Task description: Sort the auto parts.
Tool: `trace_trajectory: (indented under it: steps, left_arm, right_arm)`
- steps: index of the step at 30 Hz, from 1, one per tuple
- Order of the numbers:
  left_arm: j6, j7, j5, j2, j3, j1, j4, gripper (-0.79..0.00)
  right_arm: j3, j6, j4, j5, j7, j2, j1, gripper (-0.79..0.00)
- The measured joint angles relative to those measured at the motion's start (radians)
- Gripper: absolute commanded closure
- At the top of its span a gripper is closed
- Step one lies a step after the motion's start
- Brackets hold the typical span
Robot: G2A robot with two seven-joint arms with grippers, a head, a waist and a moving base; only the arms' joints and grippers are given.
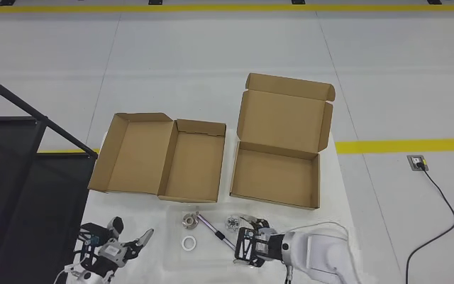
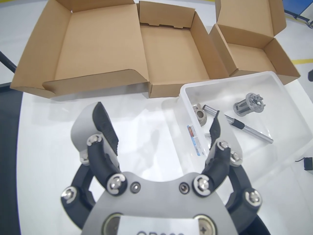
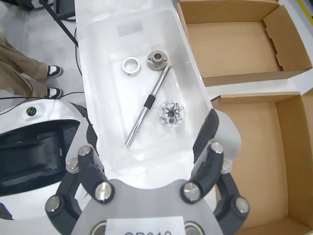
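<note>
A clear plastic tray at the table's front holds a metal rod, a silver ring, a flanged bushing and a toothed hub. In the top view, the rod lies between the bushing and the hub, with the ring nearer the front. My right gripper hangs open over the tray's right end, close to the hub. My left gripper stands open over bare table, left of the tray.
Two open cardboard boxes stand behind the tray: a wide one at the left, another with its lid raised at the right. Nothing lies in either. The table's left edge borders a dark stand.
</note>
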Motion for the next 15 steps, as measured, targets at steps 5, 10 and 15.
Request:
trace_trajectory:
  steps: [5, 10, 15]
  left_arm:
    - [-0.028, 0.05, 0.048, 0.001, 0.004, 0.015, 0.001, -0.785]
    - [-0.029, 0.071, 0.064, 0.0, 0.005, 0.022, 0.005, -0.785]
    - [-0.027, 0.072, 0.064, 0.0, 0.006, 0.022, 0.005, -0.785]
  right_arm:
    - [-0.165, 0.064, 0.134, 0.086, 0.194, -0.048, 0.191, -0.785]
    - [-0.27, 0.068, 0.273, 0.176, 0.262, -0.087, 0.32, -0.785]
    - [-0.335, 0.095, 0.35, 0.164, 0.275, -0.112, 0.378, -0.785]
